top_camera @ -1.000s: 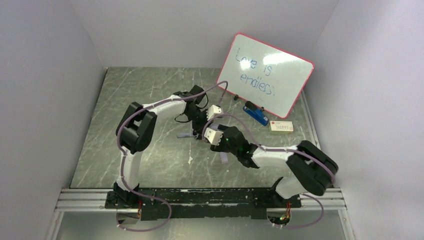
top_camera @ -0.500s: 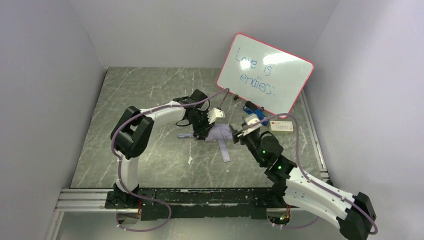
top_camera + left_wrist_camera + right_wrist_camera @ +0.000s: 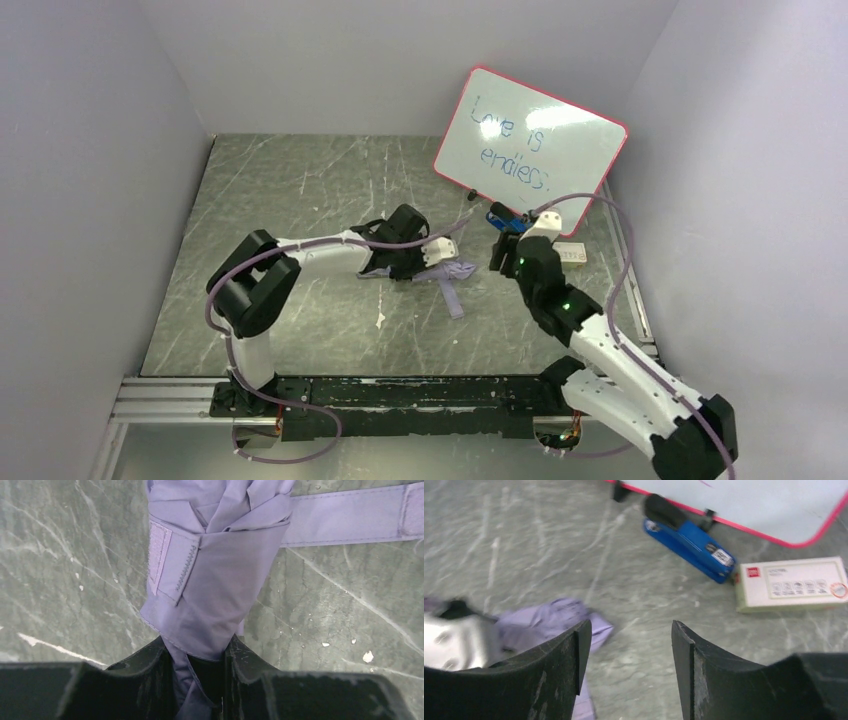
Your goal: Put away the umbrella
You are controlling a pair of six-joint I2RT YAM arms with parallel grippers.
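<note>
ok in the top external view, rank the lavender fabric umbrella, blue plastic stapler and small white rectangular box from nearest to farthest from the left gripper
1. Lavender fabric umbrella, between the left gripper fingers.
2. Blue plastic stapler, farther back and to the right.
3. Small white rectangular box, farthest right.

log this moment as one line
left jaws: shut on umbrella | right jaws: open, empty | strap: unfastened, lying on table
</note>
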